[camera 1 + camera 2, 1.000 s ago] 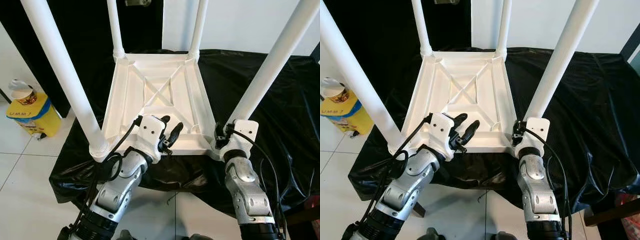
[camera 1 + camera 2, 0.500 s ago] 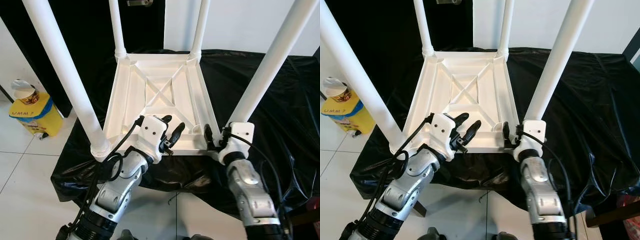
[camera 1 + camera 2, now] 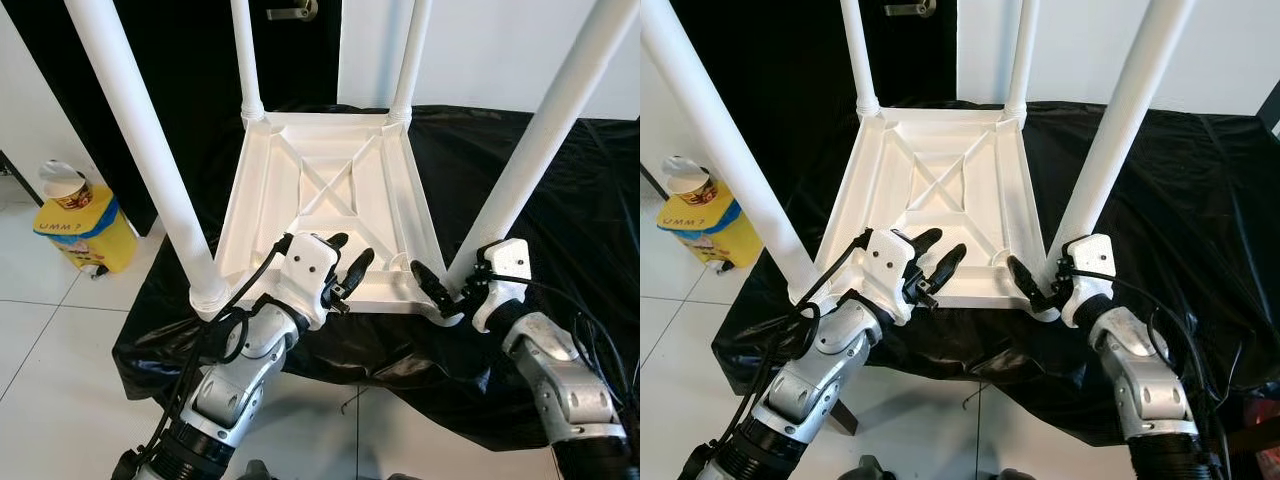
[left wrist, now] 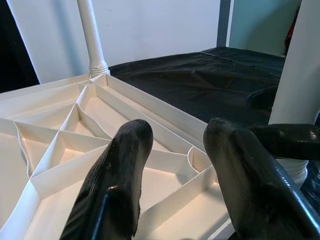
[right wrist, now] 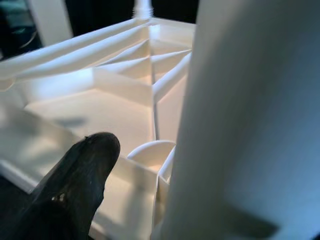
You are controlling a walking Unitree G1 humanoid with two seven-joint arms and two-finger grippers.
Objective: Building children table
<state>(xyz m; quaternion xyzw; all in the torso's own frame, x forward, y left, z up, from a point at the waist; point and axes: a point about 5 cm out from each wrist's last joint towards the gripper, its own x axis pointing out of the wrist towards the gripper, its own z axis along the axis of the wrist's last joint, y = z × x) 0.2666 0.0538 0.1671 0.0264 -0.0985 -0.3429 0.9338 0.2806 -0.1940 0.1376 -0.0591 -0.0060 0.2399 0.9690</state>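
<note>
**Right gripper backs off the near-right leg**

The white children's table (image 3: pixel 325 205) lies upside down on a black-draped desk (image 3: pixel 570 200), its ribbed underside facing up and all four legs standing upright from the corners, their long axes vertical. Its near rim sits at the desk's near edge, just in front of both arms.

The right gripper (image 3: pixel 447 283) is the nearer one to the near-right leg (image 3: pixel 530 150). Its fingers are spread, one black finger (image 3: pixel 427 280) lying over the near rim inward of the leg's socket, the other side hidden behind the leg base; it grips nothing that I can see. The leg stands just to the outer side of that finger.

The left gripper (image 3: pixel 342 262) hovers over the near rim between the two near legs, fingers parted and empty, pointing across the underside.

Compared with a second ago, the right wrist has swung outward from the leg base where it was pressed, and the finger now shows clear of the socket. The left gripper has hardly shifted. The camera has also tilted a little.
</note>
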